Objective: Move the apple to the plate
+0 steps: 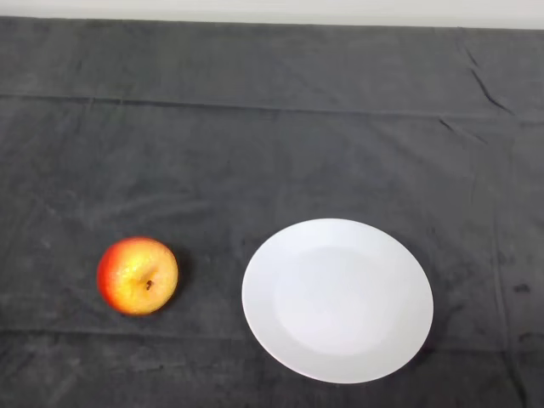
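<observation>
An apple (138, 275) sits on the counter (272, 144), toward the lower left of the head view. Its skin is red along the left and upper edge and runs to yellow-orange across the middle and right, with small bright glints on the surface. It lies tipped so that the stem dimple faces up and toward the camera (a short dark stub shows in the hollow, slightly right of the fruit's centre). A soft shadow falls on the cloth at its right side.

To the right of the apple lies a white plate (263, 293), round and shallow, with a broad rim around a slightly sunken centre. Nothing rests on it. The apple and the plate do not touch: a strip of dark cloth lies between them, and the two are near each other at roughly the same depth on the counter, the plate reaching a little closer to the view's lower edge.

The counter is covered by a dark grey cloth with a soft, slightly mottled nap. Long creases run across it from side to side, one high in the view and one near the bottom, just below the apple, and a few short wrinkles show at the upper right. Beyond the cloth's far edge a pale band crosses the top of the view.

No part of the robot shows here, so nothing holds or touches the apple.
</observation>
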Controlling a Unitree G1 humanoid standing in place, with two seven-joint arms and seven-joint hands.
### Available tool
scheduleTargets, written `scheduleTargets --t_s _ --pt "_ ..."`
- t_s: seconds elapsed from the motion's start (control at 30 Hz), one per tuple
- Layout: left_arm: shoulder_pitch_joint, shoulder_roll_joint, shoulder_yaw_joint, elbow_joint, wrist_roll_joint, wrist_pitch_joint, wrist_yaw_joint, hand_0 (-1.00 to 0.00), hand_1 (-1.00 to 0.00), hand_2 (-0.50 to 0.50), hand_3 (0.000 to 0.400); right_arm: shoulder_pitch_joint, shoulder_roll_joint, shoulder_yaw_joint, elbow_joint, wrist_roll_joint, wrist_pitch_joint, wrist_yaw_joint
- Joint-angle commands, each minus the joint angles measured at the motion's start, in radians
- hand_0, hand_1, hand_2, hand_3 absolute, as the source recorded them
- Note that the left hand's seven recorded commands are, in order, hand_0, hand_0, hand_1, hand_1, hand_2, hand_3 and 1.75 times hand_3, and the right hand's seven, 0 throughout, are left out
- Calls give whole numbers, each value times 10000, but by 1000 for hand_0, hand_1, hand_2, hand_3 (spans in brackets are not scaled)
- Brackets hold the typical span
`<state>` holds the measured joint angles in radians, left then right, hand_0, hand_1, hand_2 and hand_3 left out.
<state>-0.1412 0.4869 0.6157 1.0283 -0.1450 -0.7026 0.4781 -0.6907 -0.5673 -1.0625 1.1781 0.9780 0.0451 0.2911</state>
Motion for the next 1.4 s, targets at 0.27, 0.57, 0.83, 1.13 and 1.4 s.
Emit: scheduleTargets --t_s 0.27,0.57,0.83,1.13,1.4 --pt "-304 687 -24 310 -91 -212 -52 0 0 0 0 -202 -320 -49 193 208 -109 97" --pt "-266 649 -108 -56 -104 7 11 0 0 0 0 -202 -319 -49 192 207 -110 97" --pt "-140 630 -234 -524 -18 228 98 0 0 0 0 -200 -316 -47 185 206 -109 94" --pt "79 561 -553 -1464 370 748 452 0 0 0 0 -196 -309 -44 171 203 -108 89" --pt "587 438 -900 -3206 782 1720 772 0 0 0 0 -188 -297 -39 146 200 -107 79"
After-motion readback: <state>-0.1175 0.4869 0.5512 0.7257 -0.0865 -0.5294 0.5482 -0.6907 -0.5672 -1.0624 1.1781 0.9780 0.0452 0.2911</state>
